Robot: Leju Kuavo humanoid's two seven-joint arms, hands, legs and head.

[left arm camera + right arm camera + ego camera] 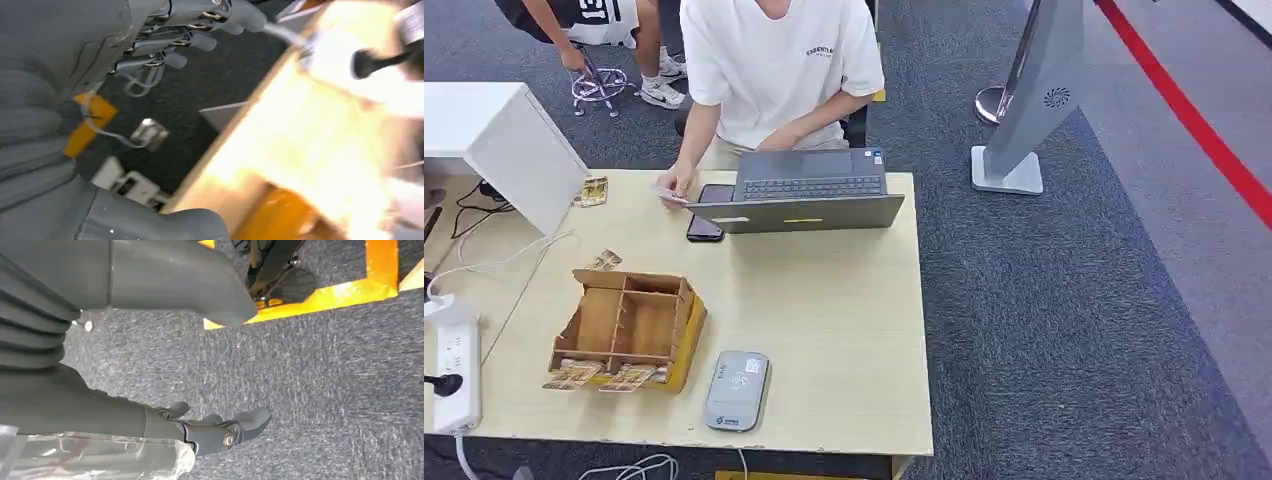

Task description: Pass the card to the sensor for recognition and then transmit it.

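Observation:
The grey card sensor [737, 389] lies flat near the table's front edge. To its left stands an open cardboard box [627, 327] with dividers, and patterned cards [574, 376] stick out at its front. Another card [605, 261] lies behind the box. My left hand [150, 50] hangs beside the table's edge [235, 125], fingers apart and holding nothing. My right hand [75, 405] hangs over grey carpet [310, 390], thumb and fingers spread, also with nothing in it.
A person [774, 70] sits behind the table at an open laptop [802, 190], one hand by a dark phone [707, 212]. A small stack of cards [593, 191] lies at the back left. A white power strip [454, 370] sits left of the table. A grey stand [1034, 110] rises at the right.

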